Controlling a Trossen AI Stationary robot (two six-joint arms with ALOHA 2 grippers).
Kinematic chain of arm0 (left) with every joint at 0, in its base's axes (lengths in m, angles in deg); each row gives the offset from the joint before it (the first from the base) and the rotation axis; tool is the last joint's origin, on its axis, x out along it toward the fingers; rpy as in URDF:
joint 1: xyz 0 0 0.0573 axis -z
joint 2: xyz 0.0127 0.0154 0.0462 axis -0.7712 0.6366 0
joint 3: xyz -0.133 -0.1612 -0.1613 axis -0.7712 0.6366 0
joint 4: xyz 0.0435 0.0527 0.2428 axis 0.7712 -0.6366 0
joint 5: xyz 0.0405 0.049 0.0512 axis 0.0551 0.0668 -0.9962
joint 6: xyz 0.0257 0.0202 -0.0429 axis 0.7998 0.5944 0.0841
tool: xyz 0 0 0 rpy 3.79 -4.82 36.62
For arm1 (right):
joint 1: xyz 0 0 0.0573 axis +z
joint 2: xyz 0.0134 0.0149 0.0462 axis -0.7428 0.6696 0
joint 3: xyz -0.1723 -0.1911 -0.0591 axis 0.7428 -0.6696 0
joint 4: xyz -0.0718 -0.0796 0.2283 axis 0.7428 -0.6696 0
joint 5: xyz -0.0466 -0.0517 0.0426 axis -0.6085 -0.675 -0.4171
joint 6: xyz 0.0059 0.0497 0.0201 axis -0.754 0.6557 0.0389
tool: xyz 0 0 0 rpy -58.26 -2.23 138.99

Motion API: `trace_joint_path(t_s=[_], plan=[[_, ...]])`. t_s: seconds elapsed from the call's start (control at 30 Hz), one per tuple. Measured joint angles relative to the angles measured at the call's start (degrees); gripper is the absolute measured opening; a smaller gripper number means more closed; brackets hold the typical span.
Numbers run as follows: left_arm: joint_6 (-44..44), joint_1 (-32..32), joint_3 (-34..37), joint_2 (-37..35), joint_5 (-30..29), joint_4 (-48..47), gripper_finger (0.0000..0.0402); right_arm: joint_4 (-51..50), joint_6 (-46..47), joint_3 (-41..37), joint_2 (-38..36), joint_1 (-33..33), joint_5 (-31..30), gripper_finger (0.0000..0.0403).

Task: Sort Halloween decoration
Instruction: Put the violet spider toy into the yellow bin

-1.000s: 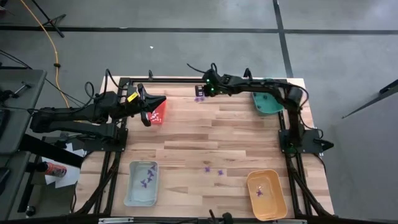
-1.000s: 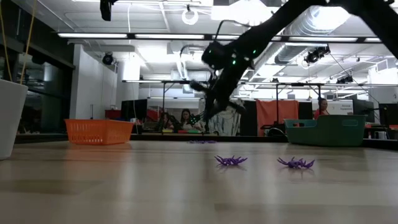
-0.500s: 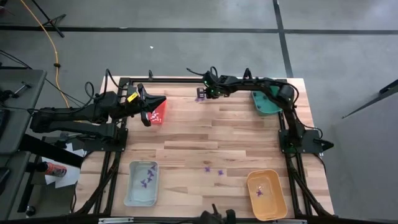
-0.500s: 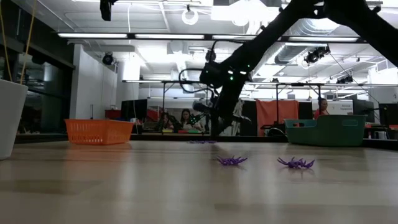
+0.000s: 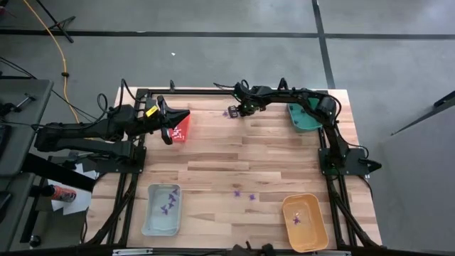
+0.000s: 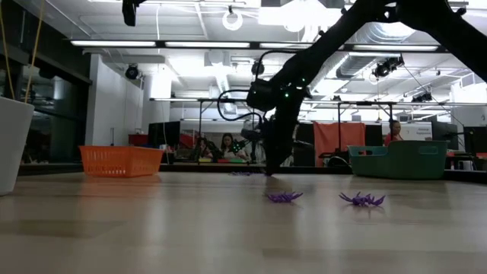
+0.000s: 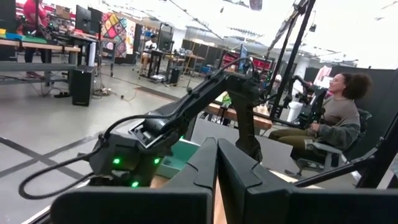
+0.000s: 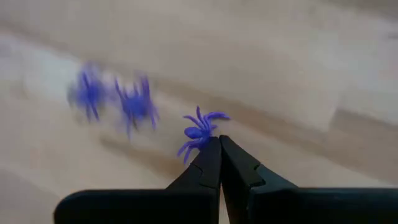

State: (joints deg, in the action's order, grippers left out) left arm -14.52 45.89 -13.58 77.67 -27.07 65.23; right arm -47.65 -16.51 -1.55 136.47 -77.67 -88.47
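The decoration pieces are tiny purple spiders. A small cluster [image 5: 227, 112] lies by the table's far edge, and two more [image 5: 244, 194] lie near the middle of the near half. In the right wrist view one sharp spider [image 8: 200, 130] sits at the tips of my shut right gripper [image 8: 219, 140], with two blurred ones [image 8: 112, 99] beyond it. In the high view my right gripper [image 5: 234, 111] is low over that far cluster. My left gripper [image 7: 216, 146] is shut on nothing and waits over the red tray [image 5: 182, 126]. My right gripper has the purple spider's near side [image 8: 206, 138] pinched at the very tips of its two fingers, coming at it from above and slanting down. The spider's body and most of its legs stick out past the tips. I cannot tell whether it rests on the wood or is lifted.
A green tray [image 5: 304, 118] stands at the far right corner. A pale blue tray [image 5: 162, 208] holding purple pieces is near left, and an orange tray [image 5: 305, 222] with one purple piece is near right. People sit in the room behind the table.
My right gripper has come down toward the purple cluster at the far edge, drifting a little toward the table's right. It now stands with its tips at the table top.
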Motion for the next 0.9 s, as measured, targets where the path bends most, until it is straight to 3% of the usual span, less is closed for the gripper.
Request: trace_joint_path(t_s=[0.2,0.37,0.67,0.9], plan=[[0.0,0.0,0.0,0.0,0.0,-3.0,0.0003,-10.8,-9.8,-0.8,-1.8,4.6,0.4,0.0000],[-1.3,0.0,0.0,0.0,0.0,-4.4,0.0003,-12.3,-11.7,-6.4,-6.2,10.8,1.8,0.0000],[-1.5,0.0,0.0,0.0,0.0,-4.3,0.0003,-4.2,-1.0,-24.4,-19.5,22.3,7.5,0.0000],[-1.5,0.0,0.0,0.0,0.0,-4.2,0.0003,-4.3,2.5,-28.8,-30.9,23.9,2.9,0.0000]])
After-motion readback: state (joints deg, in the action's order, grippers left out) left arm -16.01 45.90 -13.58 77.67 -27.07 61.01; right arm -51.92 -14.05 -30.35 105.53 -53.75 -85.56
